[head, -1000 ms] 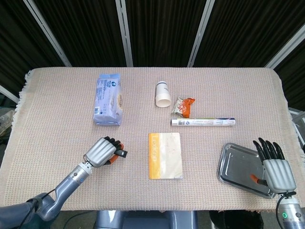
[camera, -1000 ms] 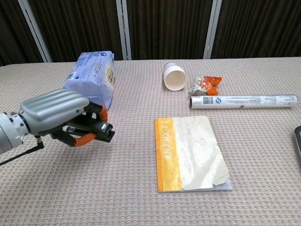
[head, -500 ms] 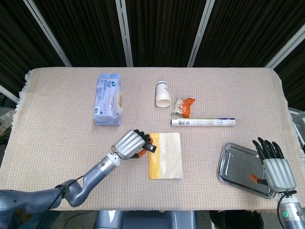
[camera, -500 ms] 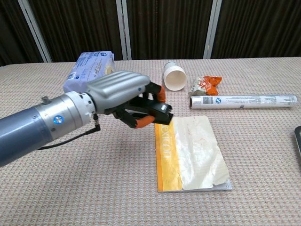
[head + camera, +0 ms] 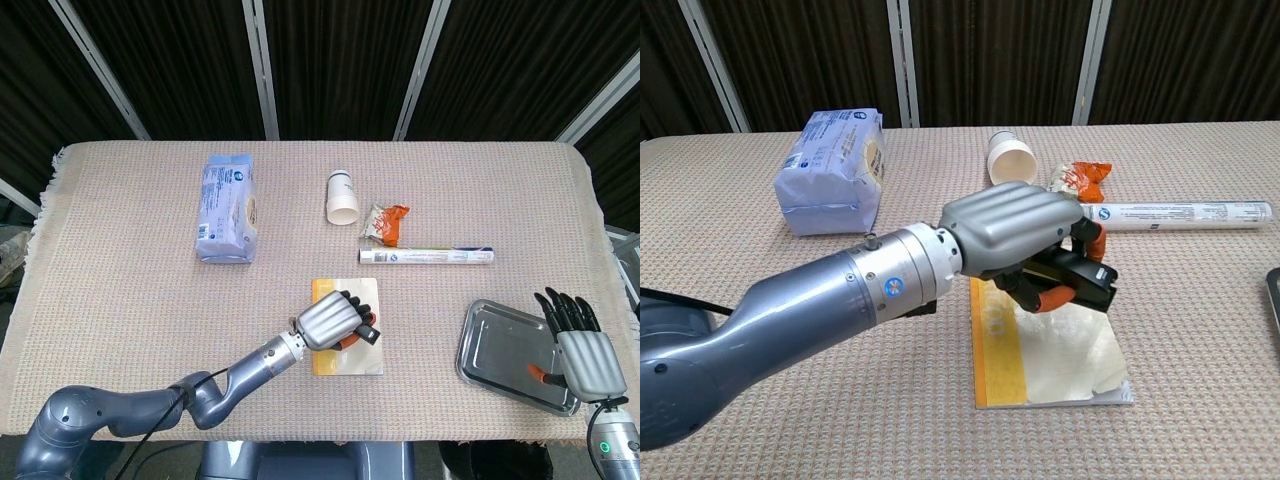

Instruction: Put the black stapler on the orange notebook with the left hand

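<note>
the left hand (image 5: pixel 1015 235) grips the black stapler (image 5: pixel 1077 281) above the orange notebook (image 5: pixel 1060 365) — not yet set down. the stapler looks rigid, compact and fairly heavy, best held around its body. right hand (image 5: pixel 585 350) hangs empty, fingers apart, by the metal tray (image 5: pixel 490 345).

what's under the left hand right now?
The orange notebook. The left hand grips the black stapler above it, covering the notebook's upper part; its near half shows. Whether the stapler touches the cover cannot be told.
</note>
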### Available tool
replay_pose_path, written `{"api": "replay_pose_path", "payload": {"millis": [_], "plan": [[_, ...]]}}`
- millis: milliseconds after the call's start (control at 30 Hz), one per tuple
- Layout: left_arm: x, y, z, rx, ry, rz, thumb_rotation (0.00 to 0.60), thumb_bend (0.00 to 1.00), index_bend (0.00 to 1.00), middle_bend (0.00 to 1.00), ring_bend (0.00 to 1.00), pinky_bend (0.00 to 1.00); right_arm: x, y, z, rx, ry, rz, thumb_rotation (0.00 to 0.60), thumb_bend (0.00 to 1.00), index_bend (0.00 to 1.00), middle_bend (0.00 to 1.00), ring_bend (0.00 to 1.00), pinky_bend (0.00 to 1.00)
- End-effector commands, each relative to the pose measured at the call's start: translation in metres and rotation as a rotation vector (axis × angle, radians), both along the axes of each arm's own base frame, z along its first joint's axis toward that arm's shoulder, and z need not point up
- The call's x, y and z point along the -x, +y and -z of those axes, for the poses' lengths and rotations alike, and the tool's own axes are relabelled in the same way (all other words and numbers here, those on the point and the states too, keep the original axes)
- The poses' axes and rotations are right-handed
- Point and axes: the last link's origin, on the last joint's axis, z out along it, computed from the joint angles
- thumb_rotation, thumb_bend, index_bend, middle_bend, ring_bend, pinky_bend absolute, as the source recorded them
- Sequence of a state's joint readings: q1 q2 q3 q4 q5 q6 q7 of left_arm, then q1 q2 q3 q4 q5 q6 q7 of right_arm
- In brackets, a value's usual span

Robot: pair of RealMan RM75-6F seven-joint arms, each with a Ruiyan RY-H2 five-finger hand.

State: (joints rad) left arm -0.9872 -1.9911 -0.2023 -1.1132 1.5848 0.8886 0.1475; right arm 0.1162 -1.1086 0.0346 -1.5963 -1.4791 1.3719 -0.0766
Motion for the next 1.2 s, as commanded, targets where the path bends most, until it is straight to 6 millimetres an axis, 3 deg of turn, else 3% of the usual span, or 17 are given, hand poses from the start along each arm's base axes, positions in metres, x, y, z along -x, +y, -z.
{"api": "replay_pose_path", "payload": {"millis": [33, 133, 233, 367, 433, 567, 633, 767, 900, 1000, 1067, 1200], "plan": [[-0.005, 0.000, 0.010, 0.018, 0.016, -0.003, 0.600, 0.49, 0.64, 0.55, 0.43, 0.52, 0.001, -0.001, -0.004, 0.013, -0.006, 0.000, 0.600, 0.02, 0.00, 0.00, 0.00, 0.00], [-0.004, 0.000, 0.014, 0.010, 0.032, 0.002, 0.600, 0.42, 0.62, 0.55, 0.43, 0.51, 0.001, 0.000, -0.006, 0.022, -0.011, -0.003, 0.600, 0.02, 0.00, 0.00, 0.00, 0.00], [-0.002, 0.001, 0.019, 0.012, 0.048, -0.007, 0.600, 0.33, 0.54, 0.52, 0.42, 0.51, 0.000, 0.001, -0.004, 0.014, -0.011, -0.012, 0.600, 0.02, 0.00, 0.00, 0.00, 0.00], [-0.001, -0.001, 0.027, 0.039, 0.065, -0.018, 0.600, 0.31, 0.49, 0.50, 0.41, 0.51, -0.001, 0.002, -0.003, 0.014, -0.009, -0.016, 0.600, 0.02, 0.00, 0.00, 0.00, 0.00], [0.000, -0.003, 0.028, 0.044, 0.079, -0.006, 0.600, 0.24, 0.41, 0.47, 0.37, 0.51, -0.001, 0.001, -0.005, 0.025, -0.009, -0.014, 0.600, 0.02, 0.00, 0.00, 0.00, 0.00], [0.003, -0.003, 0.029, 0.064, 0.105, -0.014, 0.600, 0.10, 0.06, 0.24, 0.23, 0.50, 0.000, 0.001, -0.004, 0.022, -0.007, -0.011, 0.600, 0.02, 0.00, 0.00, 0.00, 0.00], [0.002, -0.003, 0.028, 0.066, 0.110, -0.022, 0.600, 0.08, 0.00, 0.17, 0.18, 0.50, -0.001, 0.002, -0.004, 0.021, -0.007, -0.013, 0.600, 0.02, 0.00, 0.00, 0.00, 0.00], [0.002, -0.003, 0.024, 0.067, 0.112, -0.034, 0.600, 0.05, 0.00, 0.06, 0.11, 0.44, -0.001, 0.003, -0.005, 0.031, -0.007, -0.016, 0.600, 0.02, 0.00, 0.00, 0.00, 0.00], [0.007, -0.001, 0.010, 0.042, 0.120, -0.028, 0.600, 0.04, 0.00, 0.00, 0.07, 0.34, -0.001, 0.002, -0.004, 0.028, -0.004, -0.014, 0.600, 0.02, 0.00, 0.00, 0.00, 0.00], [0.017, 0.003, -0.012, 0.006, 0.119, -0.044, 0.600, 0.04, 0.00, 0.00, 0.01, 0.24, -0.002, 0.004, -0.005, 0.030, -0.003, -0.020, 0.600, 0.02, 0.00, 0.00, 0.00, 0.00], [0.029, 0.006, -0.035, -0.048, 0.110, -0.064, 0.600, 0.04, 0.00, 0.00, 0.00, 0.18, -0.001, 0.005, -0.005, 0.032, -0.003, -0.020, 0.600, 0.02, 0.00, 0.00, 0.00, 0.00], [0.073, 0.003, -0.093, -0.160, 0.092, -0.191, 0.600, 0.04, 0.00, 0.00, 0.00, 0.16, -0.001, 0.007, -0.006, 0.036, -0.001, -0.017, 0.600, 0.02, 0.00, 0.00, 0.00, 0.00]]}}
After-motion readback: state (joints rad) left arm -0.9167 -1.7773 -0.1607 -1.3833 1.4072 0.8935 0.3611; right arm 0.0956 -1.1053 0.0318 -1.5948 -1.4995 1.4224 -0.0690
